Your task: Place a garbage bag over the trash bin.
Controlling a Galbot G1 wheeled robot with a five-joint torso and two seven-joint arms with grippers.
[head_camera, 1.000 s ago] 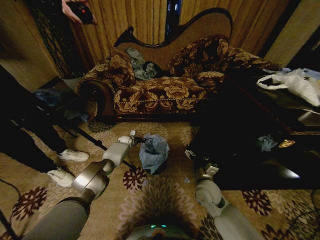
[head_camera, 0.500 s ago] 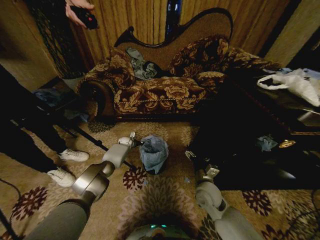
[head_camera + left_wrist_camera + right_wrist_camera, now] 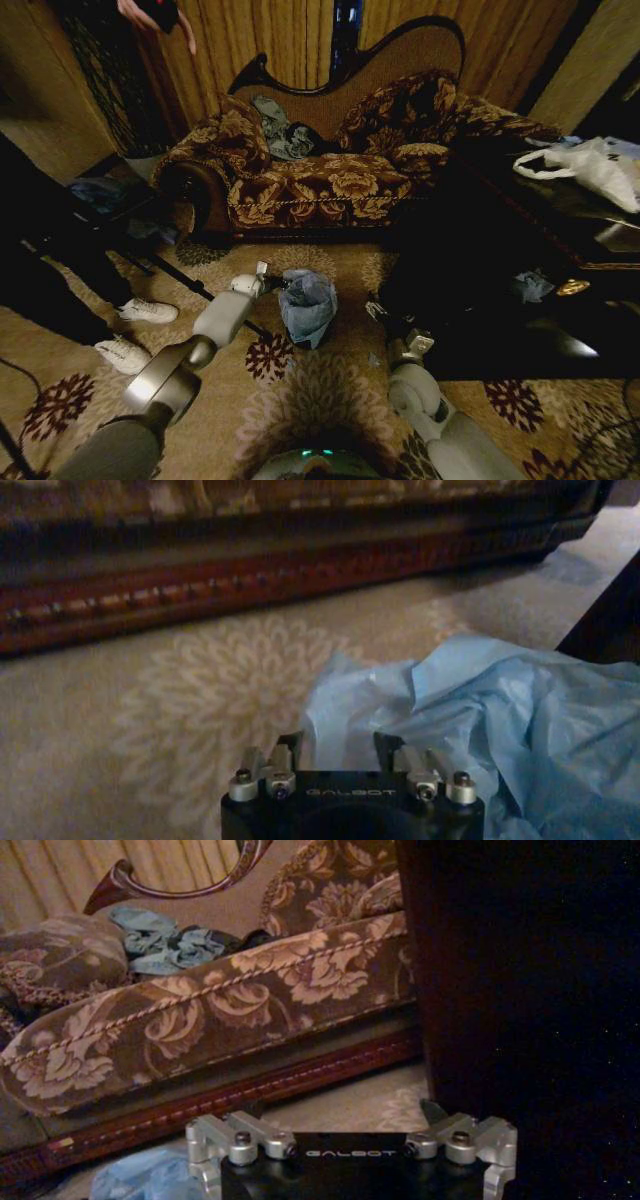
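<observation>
Left gripper (image 3: 340, 744) seems to be letting go of the thin pale blue-grey plastic garbage bag (image 3: 306, 298), draped over the small black trash bin right ahead. Right gripper (image 3: 378, 311) waits spread, empty.

head view high, looking down toward sofa (image 3: 330, 180), left wrist view low, close before sofa base, right wrist view low, facing sofa cushions, sofa shared by all

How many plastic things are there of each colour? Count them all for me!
Pale blue garbage bag: 1
White bag with handles: 1
Blue-grey plastic scraps: at least 2
Total: at least 4
</observation>
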